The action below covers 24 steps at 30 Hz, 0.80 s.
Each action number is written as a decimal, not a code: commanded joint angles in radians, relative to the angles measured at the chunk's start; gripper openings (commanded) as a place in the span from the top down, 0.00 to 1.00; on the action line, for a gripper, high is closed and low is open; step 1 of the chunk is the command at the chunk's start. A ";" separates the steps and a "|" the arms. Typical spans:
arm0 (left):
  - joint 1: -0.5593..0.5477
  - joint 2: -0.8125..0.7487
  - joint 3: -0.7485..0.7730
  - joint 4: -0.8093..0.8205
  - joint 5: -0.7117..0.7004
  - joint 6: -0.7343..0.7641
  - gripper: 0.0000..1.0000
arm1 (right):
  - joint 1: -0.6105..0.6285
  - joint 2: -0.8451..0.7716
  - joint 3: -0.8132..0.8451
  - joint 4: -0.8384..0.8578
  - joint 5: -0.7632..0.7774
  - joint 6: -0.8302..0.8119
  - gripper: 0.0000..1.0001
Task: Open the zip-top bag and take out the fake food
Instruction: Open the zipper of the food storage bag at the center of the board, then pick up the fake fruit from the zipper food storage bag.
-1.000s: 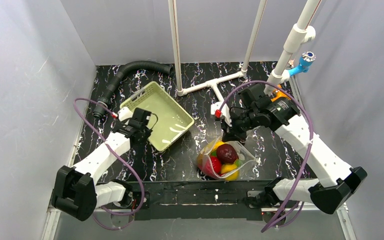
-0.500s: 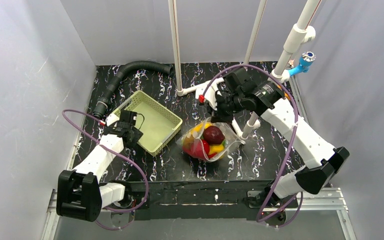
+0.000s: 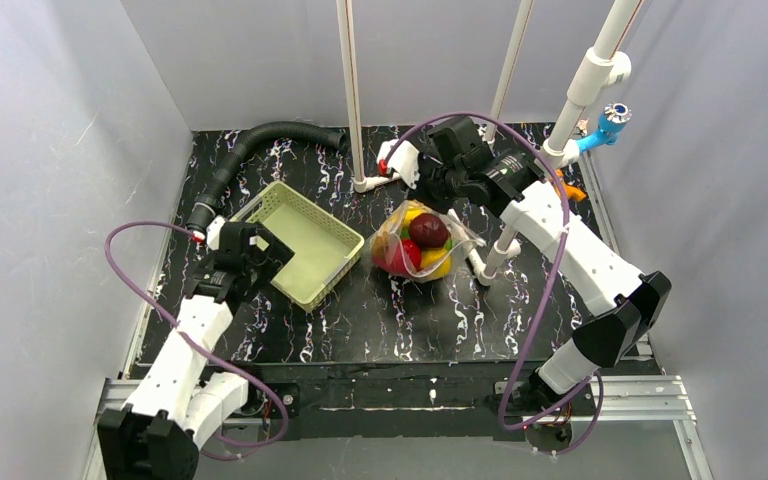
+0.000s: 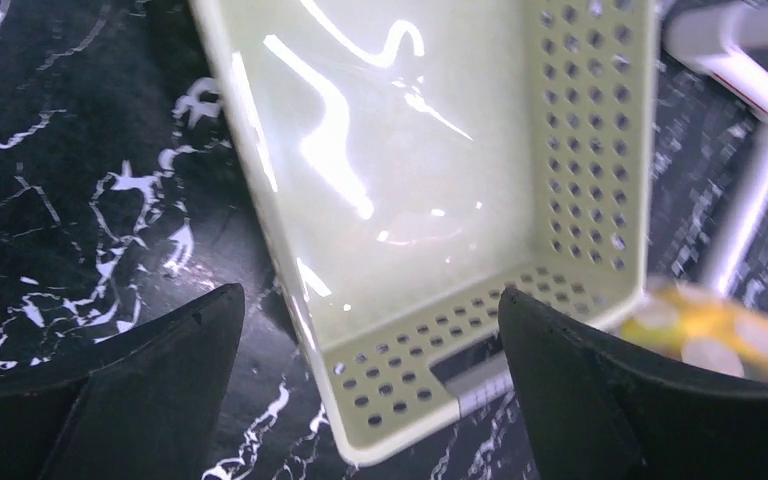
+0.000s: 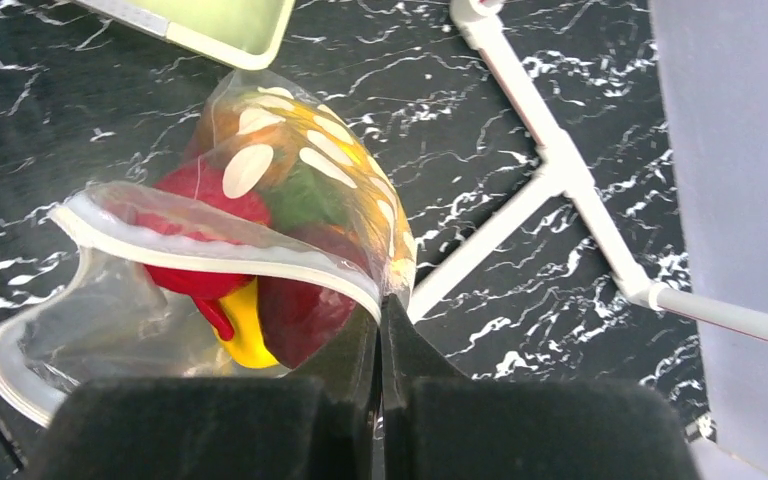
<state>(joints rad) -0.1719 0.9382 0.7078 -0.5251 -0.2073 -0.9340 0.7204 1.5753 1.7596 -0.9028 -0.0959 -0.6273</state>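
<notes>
Found bag (image 3: pixel 400 222) on or just above counter (image 3: pixel 360 320), just beside basket (image 3: pixel 310 235); could not tell whether lifted clear. Mouth seen gaping in right wrist view. Noted food (image 3: pixel 427 229) packed inside: dark red, bright red, yellow and green pieces visible through film. Recorded right hand (image 5: pixel 380 305) pinched tight on rim strip at one side of mouth. Recorded left hand (image 4: pixel 368 296) spread wide, holding nothing, poised above one end of basket.

Judged bag thin, soft and crinkly, likely to sag and slide under its load; rim strip stiffer, hence soundest place to hold. Judged food light, hard and glossy, apt to roll or slip from pads. Advised taking topmost dark red piece across its middle, through open mouth, with rim held firm.
</notes>
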 commanded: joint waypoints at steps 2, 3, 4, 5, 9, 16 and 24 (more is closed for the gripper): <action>0.007 -0.137 -0.001 0.004 0.207 0.146 0.02 | 0.008 -0.075 -0.059 0.125 0.070 0.029 0.99; 0.006 -0.162 -0.013 0.023 0.268 0.163 0.02 | 0.008 -0.093 -0.106 0.137 0.066 0.032 0.99; 0.006 -0.191 -0.028 0.047 0.321 0.186 0.02 | 0.009 -0.111 -0.142 0.144 0.054 0.038 0.99; 0.006 -0.217 -0.040 0.073 0.379 0.205 0.02 | 0.009 -0.129 -0.176 0.146 0.030 0.041 0.99; 0.007 -0.292 -0.099 0.202 0.611 0.226 0.02 | 0.023 -0.184 -0.322 0.156 -0.096 0.060 0.99; -0.018 -0.328 -0.134 0.305 0.880 0.150 0.02 | 0.030 -0.207 -0.426 0.194 -0.227 0.110 0.99; -0.302 -0.442 -0.236 0.490 0.704 -0.012 0.02 | 0.031 -0.187 -0.424 0.226 -0.315 0.151 0.99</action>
<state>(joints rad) -0.3279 0.5167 0.4873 -0.1478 0.5674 -0.8757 0.7502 1.4014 1.3178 -0.7341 -0.3214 -0.5175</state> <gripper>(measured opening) 0.981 0.029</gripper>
